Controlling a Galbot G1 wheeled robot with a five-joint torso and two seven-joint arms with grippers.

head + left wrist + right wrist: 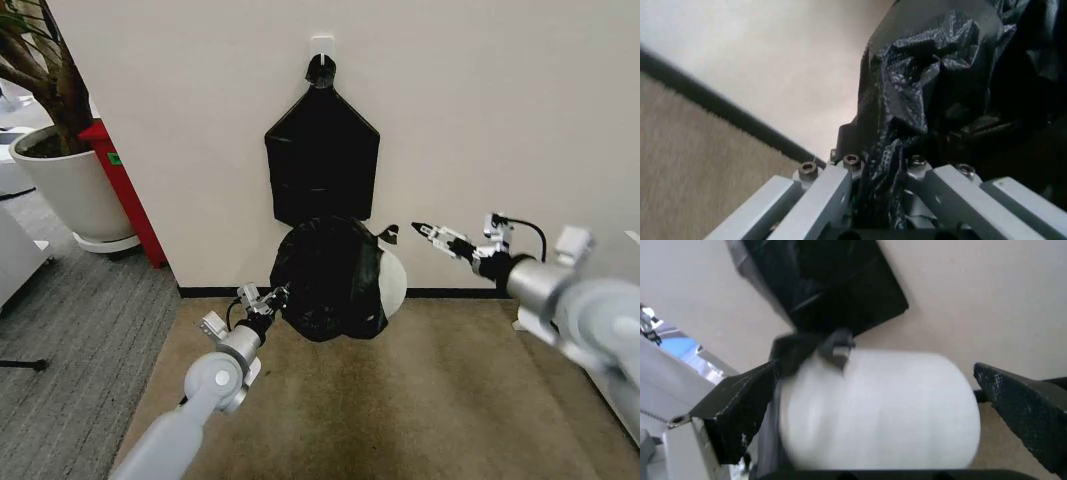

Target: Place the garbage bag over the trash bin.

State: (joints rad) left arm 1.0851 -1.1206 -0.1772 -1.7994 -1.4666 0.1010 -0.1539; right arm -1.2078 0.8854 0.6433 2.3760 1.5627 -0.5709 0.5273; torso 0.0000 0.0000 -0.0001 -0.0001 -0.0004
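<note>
Left gripper [270,297] is clamped on the edge of the bag [328,275], with crinkly black plastic pinched between its fingers [833,187] in the wrist view. That bag drapes over most of the bin [394,281], which sits against the wall, white side still bare toward the right. Right gripper [424,231] hovers just beside that bare side, fingers spread and holding nothing. Above, a flat bundle [322,165] hangs from a hook [321,45]

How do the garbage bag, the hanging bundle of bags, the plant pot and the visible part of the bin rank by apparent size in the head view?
1. Garbage bag and bundle: alike, unranked.
2. Plant pot.
3. Bin.
</note>
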